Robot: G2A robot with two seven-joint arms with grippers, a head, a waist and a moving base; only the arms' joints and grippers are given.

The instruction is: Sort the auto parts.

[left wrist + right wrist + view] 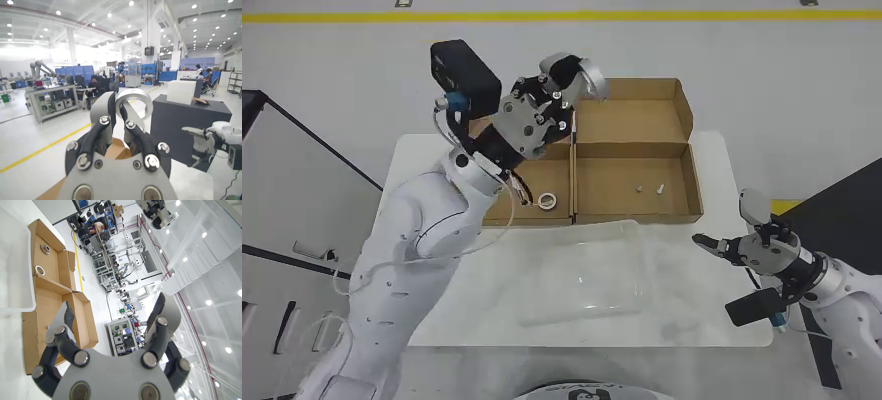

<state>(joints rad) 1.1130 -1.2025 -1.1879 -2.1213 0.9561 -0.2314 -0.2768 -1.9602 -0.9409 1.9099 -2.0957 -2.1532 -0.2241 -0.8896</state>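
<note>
Well, your left hand (117,106) held metal ring (132,92) tight above cardboard box (632,150); your right hand (113,313) hung spread apart near table (692,300) edge.

No text is legible (perhaps too distant, too small).

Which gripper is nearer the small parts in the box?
Right. Right gripper: outside the box, near the small parts. Left gripper: above the far compartments, holding a metal ring.
</note>
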